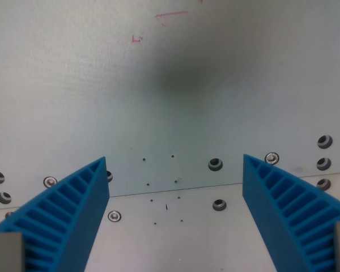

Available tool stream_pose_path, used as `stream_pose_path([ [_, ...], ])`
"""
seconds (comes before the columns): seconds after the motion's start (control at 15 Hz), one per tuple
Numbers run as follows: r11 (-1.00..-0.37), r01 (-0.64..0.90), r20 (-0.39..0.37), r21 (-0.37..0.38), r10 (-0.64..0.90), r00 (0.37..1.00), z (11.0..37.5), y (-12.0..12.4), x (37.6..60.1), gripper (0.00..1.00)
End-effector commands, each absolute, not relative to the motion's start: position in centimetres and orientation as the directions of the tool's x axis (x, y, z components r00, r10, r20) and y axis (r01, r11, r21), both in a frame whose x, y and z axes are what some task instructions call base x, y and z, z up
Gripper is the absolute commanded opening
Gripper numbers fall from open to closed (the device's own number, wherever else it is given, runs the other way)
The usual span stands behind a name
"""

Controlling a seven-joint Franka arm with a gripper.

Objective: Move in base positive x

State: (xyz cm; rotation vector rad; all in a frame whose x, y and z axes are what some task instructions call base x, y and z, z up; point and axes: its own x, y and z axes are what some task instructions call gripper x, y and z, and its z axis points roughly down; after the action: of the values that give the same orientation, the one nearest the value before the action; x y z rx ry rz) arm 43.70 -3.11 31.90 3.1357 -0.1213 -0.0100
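Observation:
My gripper is open and empty, with its two blue ribbed fingers at the wrist view's left and right. It hangs above a pale grey metal table plate. Nothing lies between the fingers. A soft dark shadow falls on the plate ahead of the gripper.
Screw holes and bolts dot the plate, such as a hole, a bolt and another bolt. A seam between two plates runs across. Faint red pen marks lie near the top edge.

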Motion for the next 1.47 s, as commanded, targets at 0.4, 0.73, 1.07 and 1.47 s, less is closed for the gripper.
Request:
stream_pose_path([
  [0.4, -0.997, -0.077, -0.002, 0.004, -0.077, 0.997, 32.1, -2.9, 46.7, 1.00],
  [0.73, -0.997, -0.077, -0.002, 0.004, -0.077, 0.997, 32.0, -2.7, 49.2, 1.00],
  [1.07, -0.997, -0.077, -0.002, 0.004, -0.077, 0.997, 31.9, -2.6, 51.7, 1.00],
  [1.47, -0.997, -0.077, -0.002, 0.004, -0.077, 0.997, 31.8, -2.4, 54.8, 1.00],
])
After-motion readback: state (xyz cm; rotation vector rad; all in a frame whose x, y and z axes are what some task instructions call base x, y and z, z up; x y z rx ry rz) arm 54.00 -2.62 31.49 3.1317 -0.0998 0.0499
